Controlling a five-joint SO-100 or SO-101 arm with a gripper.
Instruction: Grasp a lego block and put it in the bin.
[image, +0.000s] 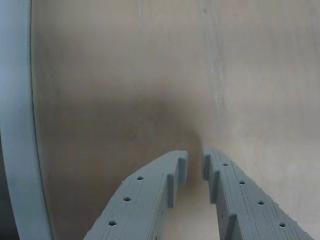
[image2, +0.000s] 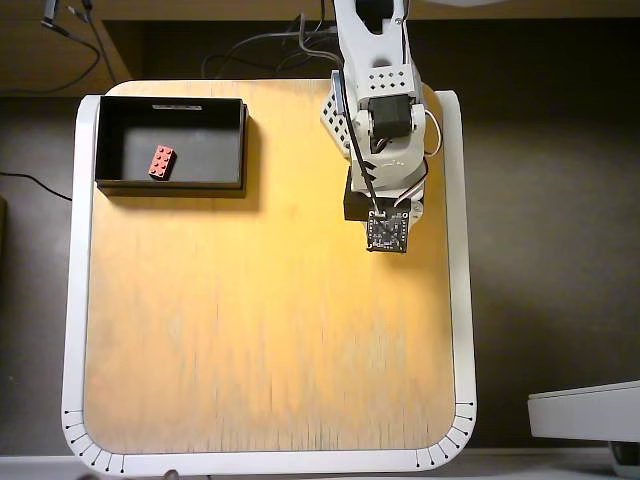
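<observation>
The red lego block (image2: 161, 161) lies on the floor of the black bin (image2: 110, 140) at the table's far left corner in the overhead view. The arm (image2: 380, 110) is folded at the far right of the table, well away from the bin, and it hides its own gripper in that view. In the wrist view my gripper (image: 195, 162) points nearly level over bare wood, its grey fingers (image: 150, 195) drawn together with only a narrow gap and nothing between them. Neither block nor bin shows in the wrist view.
A small black square circuit board (image2: 387, 232) sits at the arm's tip. The wooden table has a raised white rim (image2: 76, 300), which also shows at the left of the wrist view (image: 15, 125). Cables (image2: 260, 50) lie behind the table.
</observation>
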